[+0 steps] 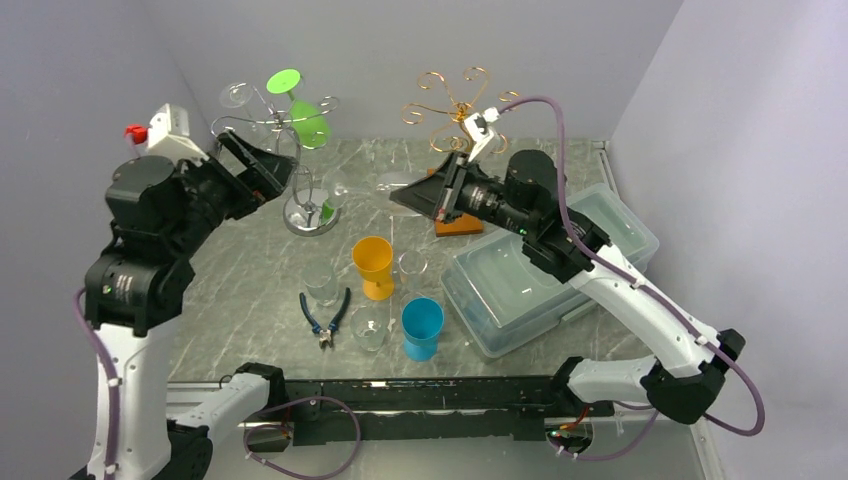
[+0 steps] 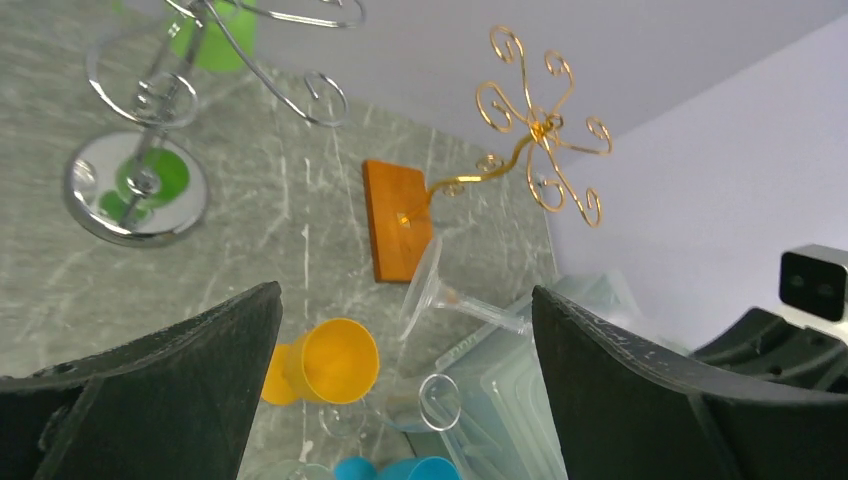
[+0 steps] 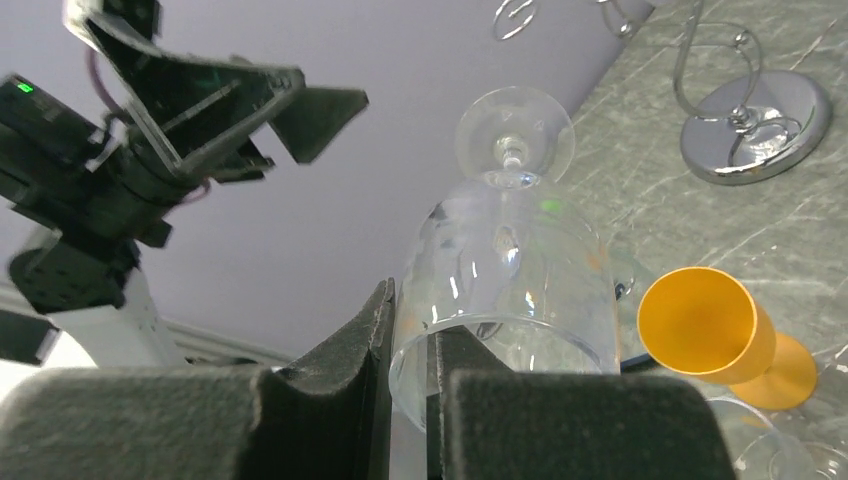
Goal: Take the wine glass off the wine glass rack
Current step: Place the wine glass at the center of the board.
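Observation:
A clear wine glass (image 3: pixel 510 260) lies on its side in the air, foot (image 3: pixel 515 130) pointing away from the right wrist camera. My right gripper (image 3: pixel 412 320) is shut on its rim, one finger inside the bowl and one outside. From above, the glass (image 1: pixel 375 183) hangs over the table between the chrome wine glass rack (image 1: pixel 305 215) and the gold rack (image 1: pixel 455 100), touching neither. My right gripper (image 1: pixel 410 198) holds it from the right. My left gripper (image 1: pixel 272 175) is open beside the chrome rack, holding nothing. A green glass (image 1: pixel 305 120) and a clear glass (image 1: pixel 237 95) hang on the chrome rack.
An orange goblet (image 1: pixel 374 265), a blue cup (image 1: pixel 421 328), blue pliers (image 1: pixel 325 318) and small clear glasses (image 1: pixel 320 280) stand on the marble table below. A clear plastic bin (image 1: pixel 545 265) lies to the right. The gold rack's wooden base (image 1: pixel 460 226) sits behind my right gripper.

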### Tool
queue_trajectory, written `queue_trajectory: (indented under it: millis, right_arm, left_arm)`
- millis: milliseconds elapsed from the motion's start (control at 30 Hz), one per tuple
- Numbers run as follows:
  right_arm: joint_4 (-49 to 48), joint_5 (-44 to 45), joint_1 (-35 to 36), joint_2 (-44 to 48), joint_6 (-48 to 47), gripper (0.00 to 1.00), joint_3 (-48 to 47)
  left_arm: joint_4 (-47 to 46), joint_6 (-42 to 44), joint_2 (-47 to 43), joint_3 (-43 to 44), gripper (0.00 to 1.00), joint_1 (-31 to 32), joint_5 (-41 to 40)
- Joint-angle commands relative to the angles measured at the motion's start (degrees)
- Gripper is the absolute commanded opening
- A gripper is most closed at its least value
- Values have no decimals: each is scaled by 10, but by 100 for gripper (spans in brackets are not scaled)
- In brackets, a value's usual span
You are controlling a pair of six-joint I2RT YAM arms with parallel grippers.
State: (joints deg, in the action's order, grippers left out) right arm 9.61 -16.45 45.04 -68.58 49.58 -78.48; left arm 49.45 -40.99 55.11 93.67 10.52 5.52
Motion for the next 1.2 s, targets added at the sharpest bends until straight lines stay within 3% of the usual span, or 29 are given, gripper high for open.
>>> queue_trajectory:
  millis: [0, 200, 500, 833, 1167]
  right_arm:
    - [120, 50, 70, -44, -100, 0, -110]
    - [254, 81, 160, -138, -160, 0, -209]
    - [375, 139, 266, -265, -215, 0, -321]
    - [456, 132, 325, -366, -256, 0, -395]
    - [494, 146, 342, -419, -277, 0, -395]
  left_arm:
    - [56, 78, -8, 74, 99, -1, -81]
    - [82, 115, 2, 153, 99, -1, -144]
    - [76, 129, 9, 198, 100, 0, -169]
    - [69, 132, 14, 196, 100, -1, -165]
    - [64, 134, 11, 183, 99, 0, -165]
